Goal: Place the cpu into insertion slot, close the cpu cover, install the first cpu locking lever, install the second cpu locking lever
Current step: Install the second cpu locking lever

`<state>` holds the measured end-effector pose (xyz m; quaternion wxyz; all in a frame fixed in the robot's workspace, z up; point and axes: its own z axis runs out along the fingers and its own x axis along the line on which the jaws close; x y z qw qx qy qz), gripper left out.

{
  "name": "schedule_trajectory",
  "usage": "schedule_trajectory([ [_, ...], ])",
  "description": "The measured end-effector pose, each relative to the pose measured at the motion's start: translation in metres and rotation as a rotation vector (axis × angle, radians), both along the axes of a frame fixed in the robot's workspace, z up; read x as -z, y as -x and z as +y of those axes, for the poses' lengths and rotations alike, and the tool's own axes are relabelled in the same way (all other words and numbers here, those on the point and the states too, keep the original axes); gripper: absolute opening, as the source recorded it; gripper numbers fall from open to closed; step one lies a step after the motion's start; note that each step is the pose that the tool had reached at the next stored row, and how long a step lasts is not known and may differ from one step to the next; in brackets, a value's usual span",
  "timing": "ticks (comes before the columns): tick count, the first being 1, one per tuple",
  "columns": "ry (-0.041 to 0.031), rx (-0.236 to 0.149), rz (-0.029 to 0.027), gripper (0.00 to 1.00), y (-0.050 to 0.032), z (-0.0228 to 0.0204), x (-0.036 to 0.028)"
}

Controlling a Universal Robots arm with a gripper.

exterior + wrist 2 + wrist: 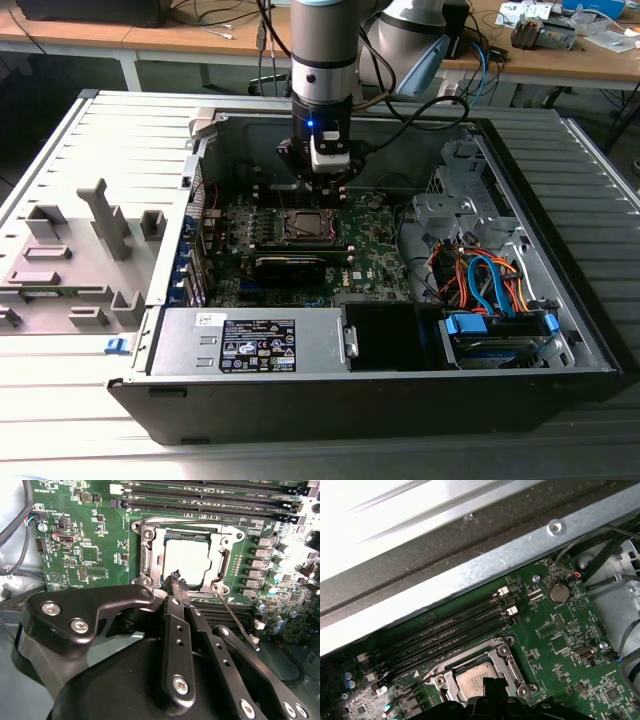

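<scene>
Gripper [176, 580], fingers pinched together and empty, hovers at the cpu cover [148, 550] lying over the cpu [187, 560]. The unlatched lever [235, 619] beside the cover could let it lift.

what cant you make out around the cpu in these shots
- Near edge of the cpu cover: second wrist view, hidden behind the gripper.
- Part of the cpu: first wrist view, covered by the gripper and cut off by the picture edge.
- Whether the gripper touches the cover: both wrist views, the contact spot is hidden.
- Cover versus cpu: exterior view, too small to tell apart.
</scene>
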<state>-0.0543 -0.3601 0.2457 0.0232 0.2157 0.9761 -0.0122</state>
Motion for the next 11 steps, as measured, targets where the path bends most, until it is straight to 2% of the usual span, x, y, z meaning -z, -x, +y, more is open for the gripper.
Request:
schedule_trajectory([
  [11, 0.0000, -0.017, 0.0000, 0.11, 0.0000, 0.0000, 0.0000],
])
